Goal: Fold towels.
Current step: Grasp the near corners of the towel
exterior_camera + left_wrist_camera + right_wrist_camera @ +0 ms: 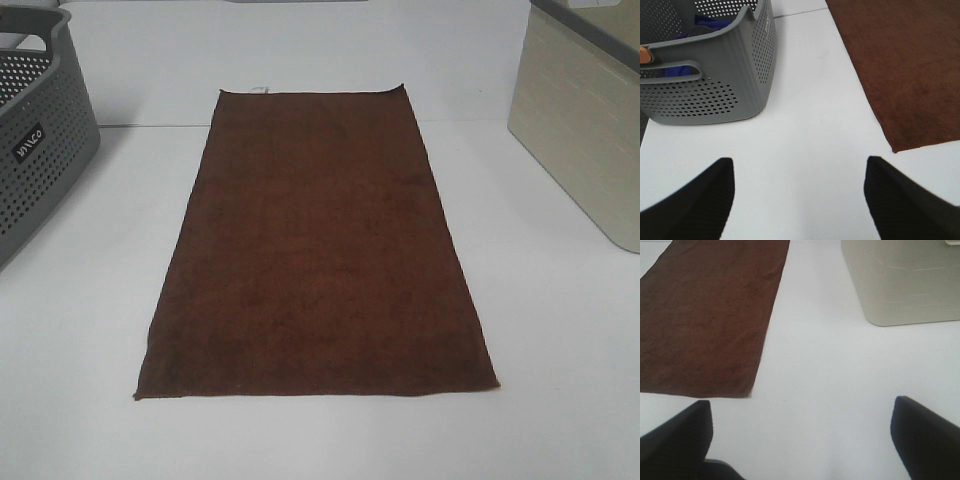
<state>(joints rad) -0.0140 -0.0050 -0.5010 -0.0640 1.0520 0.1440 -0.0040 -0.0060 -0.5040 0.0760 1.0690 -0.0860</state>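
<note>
The white bench (320, 440) is carrying everything here, and the towel (315, 260) is lying flat and fully spread out on the middle of it, one short hem toward me and the other at the far end. It is showing a plain dark reddish-brown pile with no fold in it.

A beige bin (585, 130) is standing to the right of the towel, near its far half and apart from its long edge. A grey perforated basket (40, 140) is standing to the left of the towel, also level with the far half and clear of the cloth.

I am holding my left tool (799, 165) partly open over bare bench, just off the towel's near left corner, touching nothing and gripping nothing. My right tool (802, 402) is hanging spread wider off the towel's near right corner, likewise empty.

Some blue cloth (705, 22) is sitting inside the basket. A small white tag (260, 91) is poking out from the towel's far hem, close to its left corner.
</note>
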